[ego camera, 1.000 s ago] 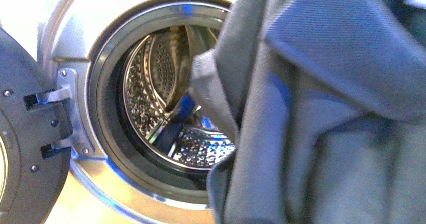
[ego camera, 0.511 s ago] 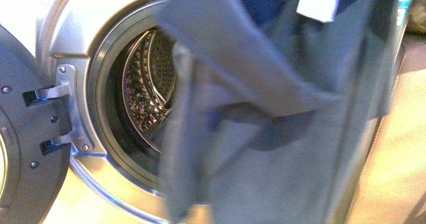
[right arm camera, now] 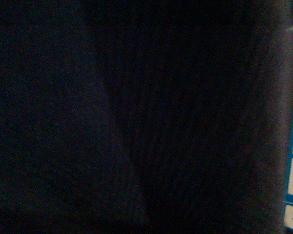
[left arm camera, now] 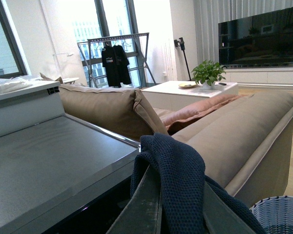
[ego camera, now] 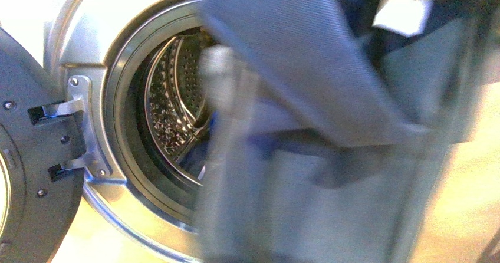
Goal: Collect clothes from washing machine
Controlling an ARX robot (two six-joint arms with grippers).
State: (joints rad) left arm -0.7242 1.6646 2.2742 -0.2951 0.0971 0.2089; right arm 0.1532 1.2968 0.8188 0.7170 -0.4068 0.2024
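Observation:
The clothes [ego camera: 330, 157], blue-grey twill fabric with a white label [ego camera: 404, 8], hang in front of the camera and cover the right half of the front view. The washing machine [ego camera: 82, 33] stands behind them with its door [ego camera: 29, 174] swung open at the left and its perforated steel drum [ego camera: 171, 104] showing. In the left wrist view my left gripper [left arm camera: 178, 219] is shut on a dark navy fold of the clothes [left arm camera: 178, 175], held above the machine's top panel [left arm camera: 49, 161]. The right wrist view is nearly dark; the right gripper does not show.
A tan sofa [left arm camera: 234, 131] stands beside the machine. A blue-white woven basket [left arm camera: 281, 214] sits on the floor below it. A white coffee table [left arm camera: 185, 90] with a plant, a drying rack [left arm camera: 117, 58] and a TV [left arm camera: 259, 34] are further back.
The clothes have swung left across the drum opening and then shifted slightly right and up; the white label has come into view at the top right. The machine and its door have not moved.

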